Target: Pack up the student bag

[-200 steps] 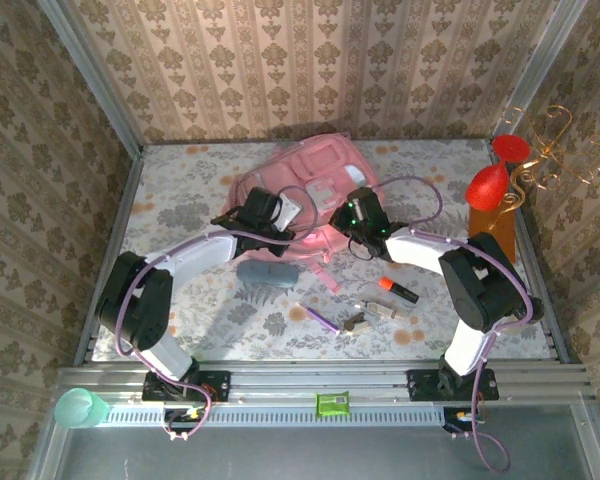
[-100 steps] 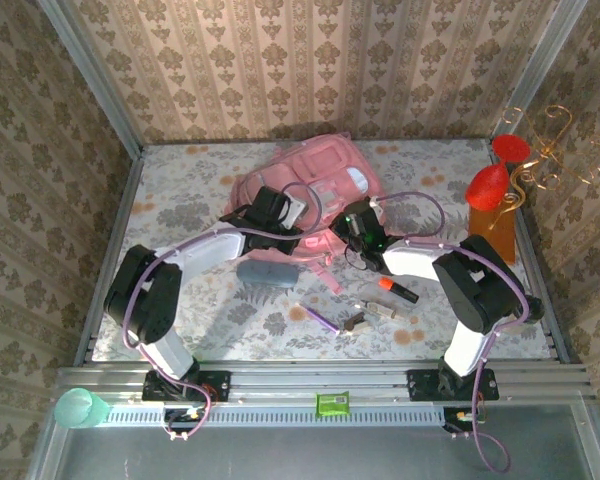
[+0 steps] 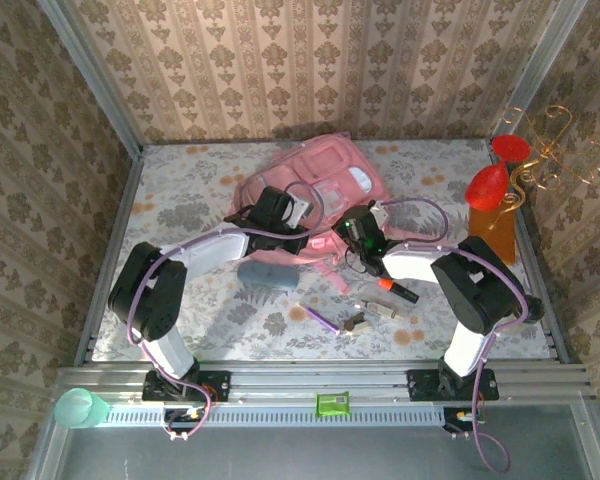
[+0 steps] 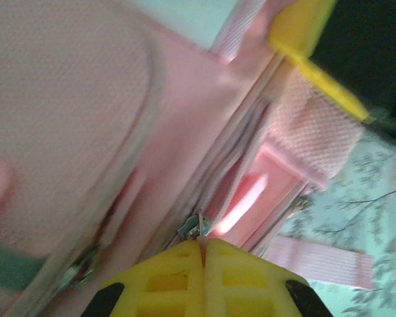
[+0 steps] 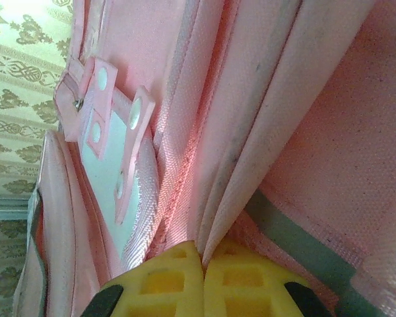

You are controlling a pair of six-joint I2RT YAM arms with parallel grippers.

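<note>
Since the whole job is getting stuff into the student bag [image 3: 325, 165], it makes sense that both arms are busy with its near edge rather than with the loose items. The bag is lying flat on the floral tabletop [image 3: 180, 300], front pockets facing up, and the arms reach in from either side of it. The left gripper [image 4: 203, 246] has its yellow fingertips pressed together, and a little metal zipper pull [image 4: 197, 228] pokes out right at their seam, so I'd say it's pinching that pull to work the zip along the bag's opening. The right gripper [image 5: 201, 249] is also clamped tight, with a fold of the bag's pink fabric going in between its fingers. My guess is it's there as an anchor, holding the cloth taut so the zip slides instead of the whole soft bag bunching up. On the near side of the bag, a grey-blue pouch [image 3: 268, 273], an orange-capped marker [image 3: 398, 290] and a purple pen [image 3: 320, 318] are waiting, not yet packed. So this looks like the opening step, with nothing loaded as far as I can see.
</note>
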